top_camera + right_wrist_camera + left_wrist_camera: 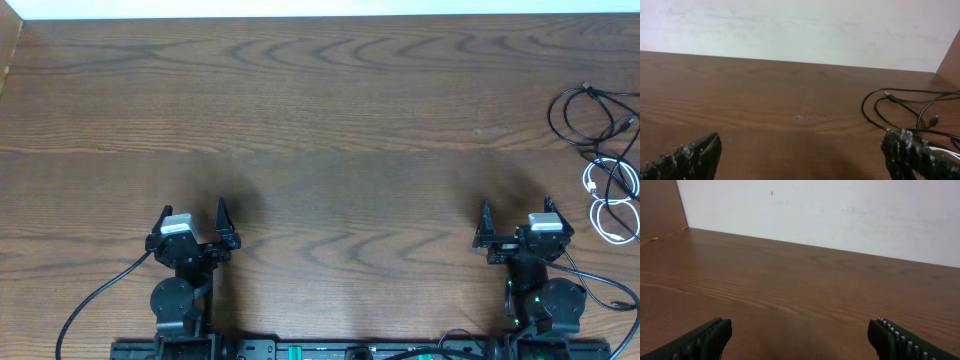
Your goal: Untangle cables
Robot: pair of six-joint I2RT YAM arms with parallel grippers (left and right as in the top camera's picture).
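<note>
A loose black cable lies in loops at the table's right edge, tangled with a coiled white cable just in front of it. The black cable also shows in the right wrist view, far right; the white one is mostly hidden there behind my right finger. My right gripper is open and empty, near the front edge, left of and nearer than the cables. My left gripper is open and empty at the front left, far from the cables. Its wrist view shows only bare wood and the pale wall behind.
The brown wooden table ends at a pale wall along the back. A low wooden side wall stands at the far left. The arms' own thick black wires trail along the front edge.
</note>
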